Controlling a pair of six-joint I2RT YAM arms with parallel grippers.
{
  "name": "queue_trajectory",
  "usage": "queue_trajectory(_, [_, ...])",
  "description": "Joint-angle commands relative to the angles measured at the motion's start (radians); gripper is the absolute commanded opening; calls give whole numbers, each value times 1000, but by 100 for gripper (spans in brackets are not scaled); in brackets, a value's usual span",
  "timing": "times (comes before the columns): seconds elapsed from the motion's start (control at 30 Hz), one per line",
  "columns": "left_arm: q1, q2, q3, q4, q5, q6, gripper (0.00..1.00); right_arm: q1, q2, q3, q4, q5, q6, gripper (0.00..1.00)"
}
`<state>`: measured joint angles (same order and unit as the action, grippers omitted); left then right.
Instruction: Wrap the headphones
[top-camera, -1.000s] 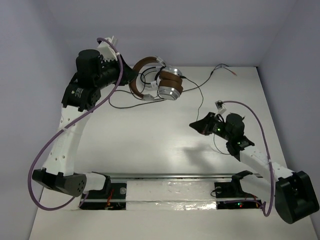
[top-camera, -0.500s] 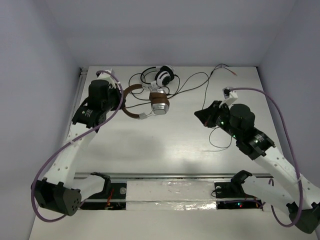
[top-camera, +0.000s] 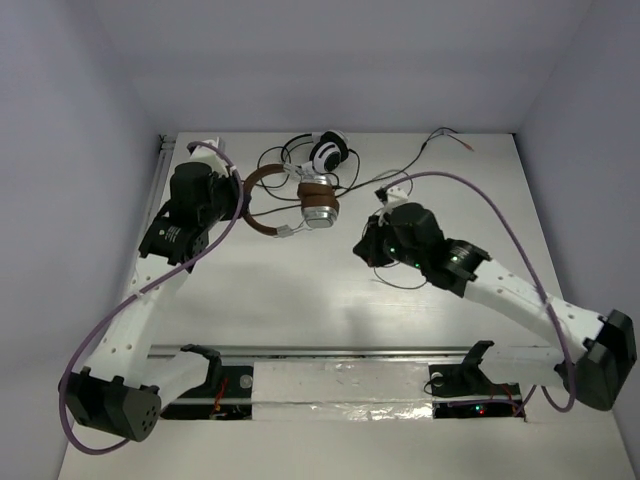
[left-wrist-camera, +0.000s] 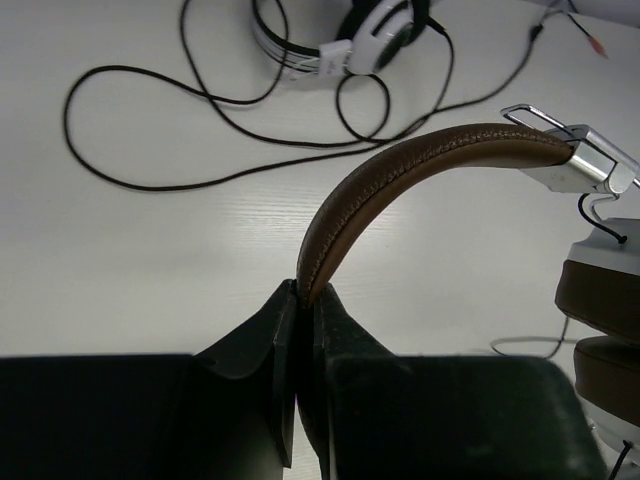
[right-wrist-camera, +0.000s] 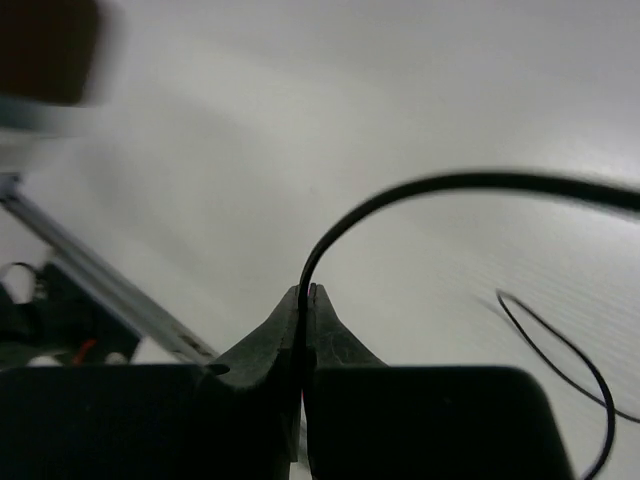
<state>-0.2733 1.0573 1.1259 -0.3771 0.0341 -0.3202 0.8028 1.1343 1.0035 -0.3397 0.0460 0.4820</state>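
The headphones, with a brown leather headband (top-camera: 262, 182) and brown and silver earcups (top-camera: 318, 204), hang above the back middle of the table. My left gripper (top-camera: 243, 204) is shut on the headband (left-wrist-camera: 400, 175), which arches up out of its tips (left-wrist-camera: 305, 290); an earcup (left-wrist-camera: 600, 310) shows at the right edge. My right gripper (top-camera: 362, 246) is to the right of the earcups and is shut on the thin black cable (right-wrist-camera: 420, 185), which curves up and to the right from its tips (right-wrist-camera: 307, 290). A loop of slack cable (top-camera: 400, 284) lies under the right arm.
White-and-black headphones (top-camera: 328, 152) lie just behind the brown pair, with their long black cable (top-camera: 400, 160) spread to the right and left (left-wrist-camera: 150, 175). A metal rail (top-camera: 340, 352) runs along the near edge. Walls close in the table at the back and sides.
The left arm lowered the headphones partway to the table. The right gripper swept left with the cable, ending close to the earcups.
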Motion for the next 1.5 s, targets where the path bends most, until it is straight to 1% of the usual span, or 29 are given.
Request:
queue_trajectory(0.0, [0,-3,66,93,180,-40,0,-1,24,-62,99,118,-22,0])
queue_trajectory(0.1, [9,0,37,130,305,-77,0,-1,103,-42,145,166,-34,0])
queue_trajectory(0.13, [9,6,26,167,363,-113,0,-1,128,-39,162,164,-26,0])
queue_trajectory(0.17, [9,12,15,193,392,-135,0,-1,152,-37,195,155,-17,0])
queue_trajectory(0.2, [9,18,-6,214,438,-160,0,-1,192,-36,209,108,-7,0])
queue_trajectory(0.23, [9,35,-20,239,449,-189,0,-1,206,-40,225,82,24,0])
queue_trajectory(0.3, [9,40,-78,340,448,-305,0,30,216,-72,289,46,53,0])
queue_trajectory(0.33, [9,38,-101,372,417,-347,0,51,213,-78,300,54,73,0])
queue_trajectory(0.37, [9,38,-121,456,397,-387,0,105,208,-82,306,69,81,0])
queue_trajectory(0.4, [9,38,-161,489,380,-469,0,133,203,-85,306,109,87,0])
queue_trajectory(0.47, [9,38,-192,587,310,-541,0,194,196,-89,304,147,102,0])
queue_trajectory(0.5, [9,38,-227,628,296,-624,0,252,194,-91,303,167,105,0])
queue_trajectory(0.53, [9,40,-244,700,280,-663,0,275,199,-92,298,202,122,0])
queue_trajectory(0.67, [9,38,-290,802,212,-812,0,338,222,-120,317,252,147,0])
queue_trajectory(0.7, [9,38,-288,808,211,-812,0,338,228,-123,320,250,147,0])
queue_trajectory(0.77, [9,33,-281,782,135,-807,0,348,240,-125,327,235,152,0])
queue_trajectory(0.8, [-12,29,-266,771,97,-787,0,363,252,-114,329,220,149,0])
queue_trajectory(0.83, [-30,24,-250,739,1,-761,0,374,260,-103,326,192,138,0])
queue_trajectory(0.87, [-53,23,-239,698,-37,-708,0,398,269,-88,309,180,130,0])
queue_trajectory(0.93, [-127,23,-222,670,-171,-668,0,421,295,-27,282,135,107,0])
queue_trajectory(0.97, [-156,26,-218,644,-218,-621,0,440,303,-7,259,109,98,0])
queue_trajectory(1.0, [-214,30,-203,626,-267,-594,0,449,318,16,239,77,89,0])
queue_trajectory(1.03, [-240,47,-193,586,-361,-565,0,458,324,73,214,34,75,0])
queue_trajectory(1.07, [-266,56,-187,566,-400,-541,0,469,328,104,144,26,70,0])
queue_trajectory(1.13, [-325,78,-186,529,-489,-481,0,504,325,174,78,34,57,0])
queue_trajectory(1.17, [-339,84,-190,515,-511,-471,0,504,318,193,18,37,56,0])
queue_trajectory(1.3, [-398,72,-254,535,-537,-453,0,515,268,225,-39,28,50,0])
queue_trajectory(1.37, [-455,76,-265,506,-577,-410,0,515,257,277,-121,69,38,0])
queue_trajectory(1.47, [-518,67,-294,486,-589,-353,0,487,223,305,-169,72,4,0])
